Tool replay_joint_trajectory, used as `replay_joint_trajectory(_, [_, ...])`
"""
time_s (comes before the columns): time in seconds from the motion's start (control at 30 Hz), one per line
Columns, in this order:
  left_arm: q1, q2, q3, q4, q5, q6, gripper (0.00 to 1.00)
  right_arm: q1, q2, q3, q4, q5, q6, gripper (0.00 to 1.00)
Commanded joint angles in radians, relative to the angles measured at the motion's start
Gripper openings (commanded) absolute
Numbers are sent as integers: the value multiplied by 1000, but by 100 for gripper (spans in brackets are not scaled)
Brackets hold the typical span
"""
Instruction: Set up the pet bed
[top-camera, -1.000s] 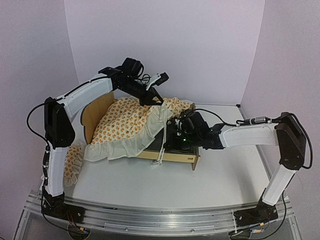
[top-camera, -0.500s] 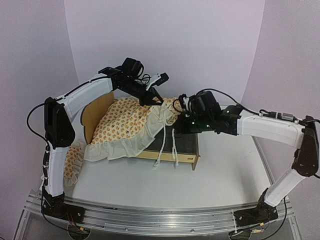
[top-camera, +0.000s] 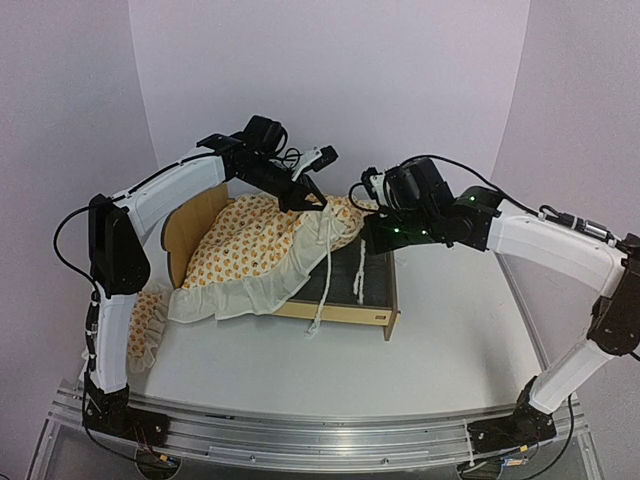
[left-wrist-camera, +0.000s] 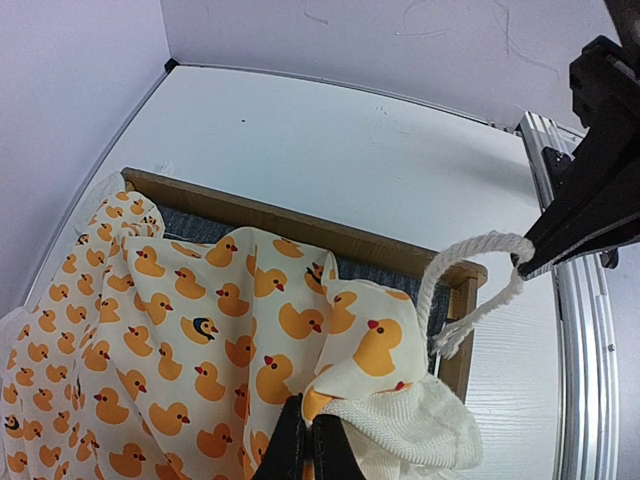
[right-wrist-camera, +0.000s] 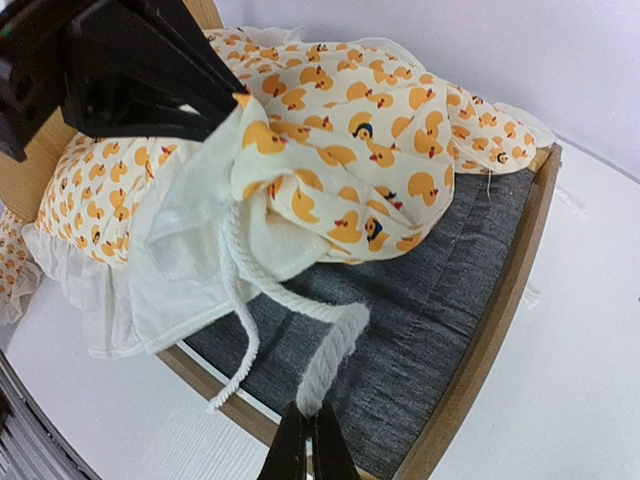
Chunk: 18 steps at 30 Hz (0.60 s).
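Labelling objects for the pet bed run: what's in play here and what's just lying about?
In play: pet bed; duck-print cushion, pinched by the left gripper; its tie cord, pinched by the right gripper.
Lying about: small ruffled pillow, on the table, untouched.

**Lifted and swung back**

Raised the right arm (top-camera: 530, 235) from low at the foot of the pet bed (top-camera: 345, 313) toward the far side. Drew a white cord (right-wrist-camera: 335, 345) up with it, pinched in the right jaws.
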Motion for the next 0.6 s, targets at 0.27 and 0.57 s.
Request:
replay_joint_trajectory(0.27, [7,-64,13,6,14,16,0,6,-81,-118,-34,-9,84,0])
replay_joint_trajectory(0.57, [7,-66,13,8,14,16,0,7,-44,-160,-36,-64,128,0])
